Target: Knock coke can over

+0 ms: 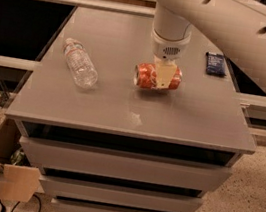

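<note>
Camera view gives me the gripper (pixel 163 80) near the middle of the grey table (pixel 122 112), pointing straight down from the white arm (pixel 228 22). Its claw looks clamped on the coke can (pixel 145 75), one cream finger (pixel 164 74) flat across the can's front. The can is on its side, silver top toward 9 o'clock, at or just above the tabletop. A water bottle (pixel 79 62) lies at 9 o'clock from the can, well apart; a dark blue packet (pixel 214 63) sits at 2 o'clock.
</note>
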Robot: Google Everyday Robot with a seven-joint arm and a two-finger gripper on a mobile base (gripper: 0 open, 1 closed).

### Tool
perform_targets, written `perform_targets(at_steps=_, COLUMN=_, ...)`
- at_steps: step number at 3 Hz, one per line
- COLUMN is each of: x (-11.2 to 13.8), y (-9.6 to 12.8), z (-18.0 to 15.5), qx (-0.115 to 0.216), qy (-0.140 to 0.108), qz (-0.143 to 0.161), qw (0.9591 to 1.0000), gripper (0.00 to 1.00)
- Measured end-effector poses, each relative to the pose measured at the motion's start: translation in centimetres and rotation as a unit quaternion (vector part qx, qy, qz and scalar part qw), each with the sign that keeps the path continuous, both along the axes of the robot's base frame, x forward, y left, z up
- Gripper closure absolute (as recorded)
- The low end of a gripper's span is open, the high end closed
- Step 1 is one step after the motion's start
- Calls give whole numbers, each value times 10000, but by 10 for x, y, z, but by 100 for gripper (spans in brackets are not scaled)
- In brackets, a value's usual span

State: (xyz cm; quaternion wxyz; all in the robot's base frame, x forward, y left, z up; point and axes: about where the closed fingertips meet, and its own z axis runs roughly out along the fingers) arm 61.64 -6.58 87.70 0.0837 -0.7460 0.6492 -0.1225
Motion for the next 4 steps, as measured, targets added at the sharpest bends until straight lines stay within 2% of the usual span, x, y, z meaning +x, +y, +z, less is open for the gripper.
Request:
perform_targets(at_steps=1, x=5, y=-9, z=1, qx=-240, qy=41, qz=-66, qw=9997, gripper=59)
perform_targets(at_steps=3, x=9, y=-16, z=2, qx=-411, qy=120, qz=-72, qw=9991, gripper=12)
perform_targets(at_steps=4, x=8, y=-16, z=0, qx=-406, qy=160, qz=-57, qw=9990, gripper=0)
